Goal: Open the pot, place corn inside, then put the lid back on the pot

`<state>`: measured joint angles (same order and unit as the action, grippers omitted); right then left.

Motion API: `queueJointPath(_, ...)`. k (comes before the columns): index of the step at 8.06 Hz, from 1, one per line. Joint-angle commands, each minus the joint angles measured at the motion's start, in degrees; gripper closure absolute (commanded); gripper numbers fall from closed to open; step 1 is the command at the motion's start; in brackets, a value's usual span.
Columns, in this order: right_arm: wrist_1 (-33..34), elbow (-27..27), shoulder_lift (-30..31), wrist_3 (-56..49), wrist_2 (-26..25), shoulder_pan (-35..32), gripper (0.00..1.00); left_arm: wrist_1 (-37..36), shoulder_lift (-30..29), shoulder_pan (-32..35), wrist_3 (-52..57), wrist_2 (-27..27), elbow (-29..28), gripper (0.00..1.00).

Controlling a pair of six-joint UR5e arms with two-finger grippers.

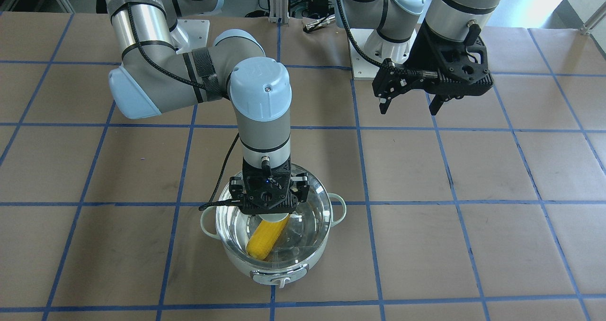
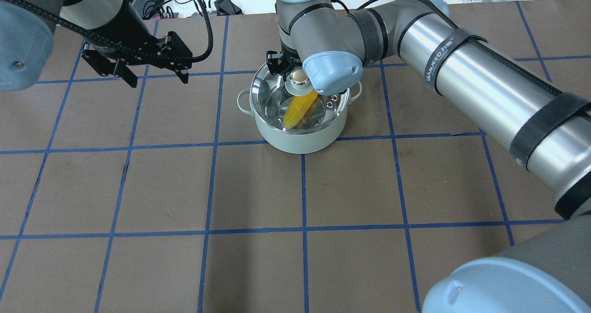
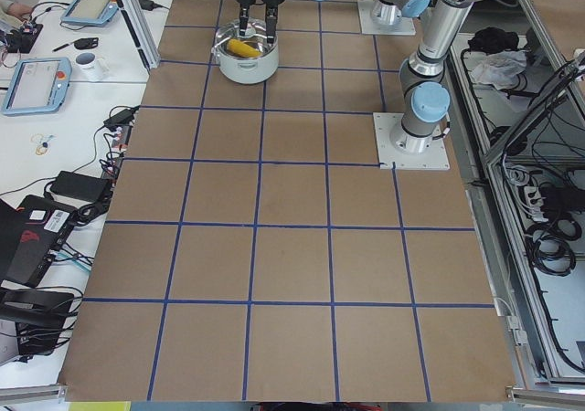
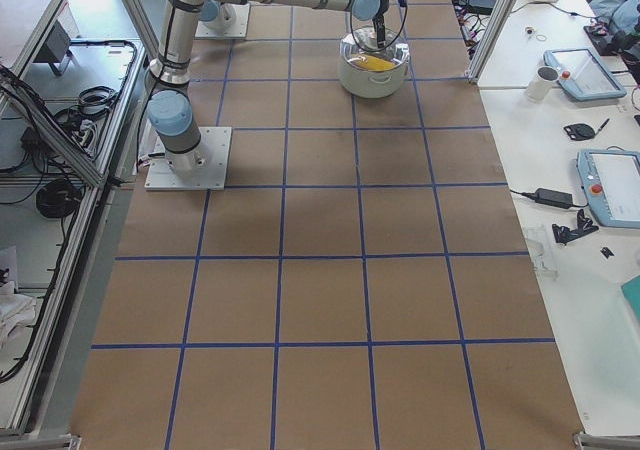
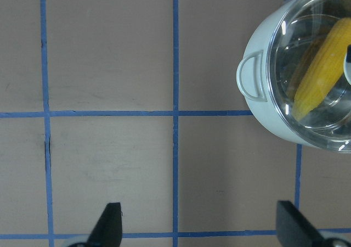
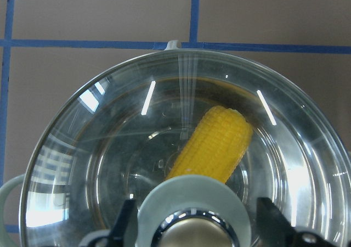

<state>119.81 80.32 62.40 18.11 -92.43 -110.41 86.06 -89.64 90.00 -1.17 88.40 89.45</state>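
Observation:
The pale mint-green pot (image 1: 284, 265) stands on the table, and it also shows in the overhead view (image 2: 300, 140). The yellow corn (image 1: 265, 240) lies inside it (image 6: 216, 148). The clear glass lid (image 6: 109, 148) sits on the pot's rim. Its tan knob (image 2: 299, 76) sticks up at the centre. My right gripper (image 1: 268, 200) is right over the lid, open, with a finger on each side of the knob (image 6: 192, 233), not touching it. My left gripper (image 1: 408, 110) is open and empty, hovering above bare table well off to the pot's side (image 5: 200, 225).
The table is brown paper with a grid of blue tape lines (image 2: 302, 188). The right arm's elbow (image 1: 142, 93) reaches over the table behind the pot. The arm base plates (image 1: 374, 56) sit at the robot's edge. Desks with tablets (image 4: 610, 185) flank the table's far side.

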Motion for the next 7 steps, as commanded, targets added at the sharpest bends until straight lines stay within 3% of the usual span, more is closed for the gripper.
queueJointPath(1,-0.2,0.0,1.7,-0.1,0.5,0.5,0.00,0.1,0.2,0.0,-0.1,0.0,0.0,0.00)
queueJointPath(3,-4.2,0.3,6.7,-1.0,0.4,2.5,0.00,0.0,0.5,0.1,-0.1,-0.2,0.0,0.00)
queueJointPath(5,-18.1,1.3,15.6,-3.9,1.5,7.3,0.00,0.0,0.5,0.1,-0.1,-0.1,0.0,0.00)
queueJointPath(7,-24.9,5.7,23.7,-10.8,2.4,13.1,0.00,1.6,0.7,0.1,-0.1,0.3,-0.1,0.00)
